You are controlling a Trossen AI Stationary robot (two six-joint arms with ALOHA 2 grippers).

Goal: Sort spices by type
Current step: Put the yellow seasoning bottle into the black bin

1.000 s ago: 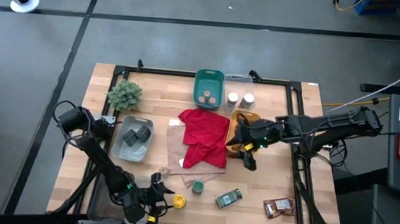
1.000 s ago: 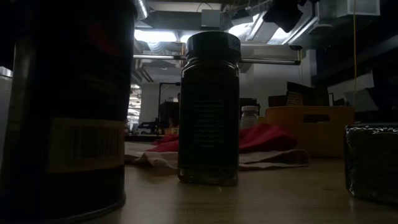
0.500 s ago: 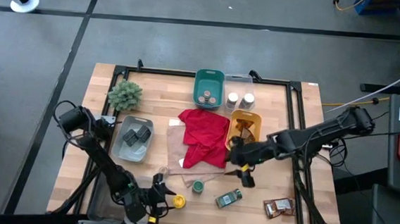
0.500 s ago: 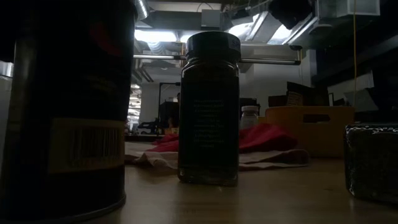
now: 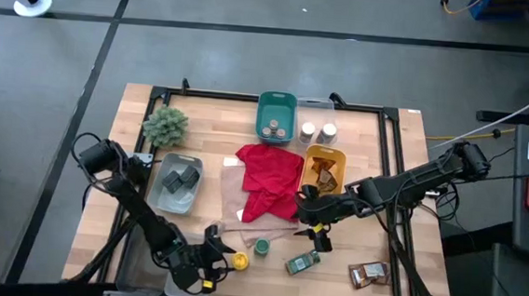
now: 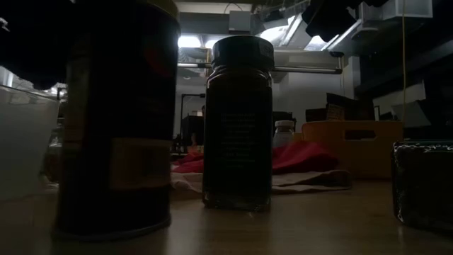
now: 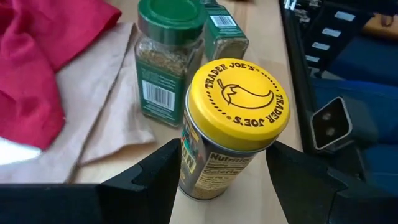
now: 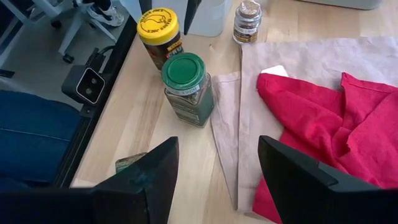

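A yellow-lidded jar stands near the table's near edge. My left gripper is part open at it. A green-lidded jar stands upright just right of it. Another green jar lies on its side. My right gripper hangs open and empty above the table between the red cloth and the lying jar. A small tan-lidded jar stands beside the beige cloth. Brown foil packets lie at the near right. My left gripper has its two fingers part open at the yellow-lidded jar's body, just below the lid. The fingers come level from the table's left side. The jar stands upright, and in the low view its base appears to rest on the table.
At the back stand a teal bin with tan-lidded jars and a clear container with white-lidded jars. A yellow bin holds brown packets. A grey tray holds dark tins. A bushy plant stands at the far left.
My right gripper has gone from above the yellow bin toward the table's near edge and a little left, still open. The yellow-lidded jar, at my left gripper, has slid away from the near edge; in the low view it shows smaller and farther right.
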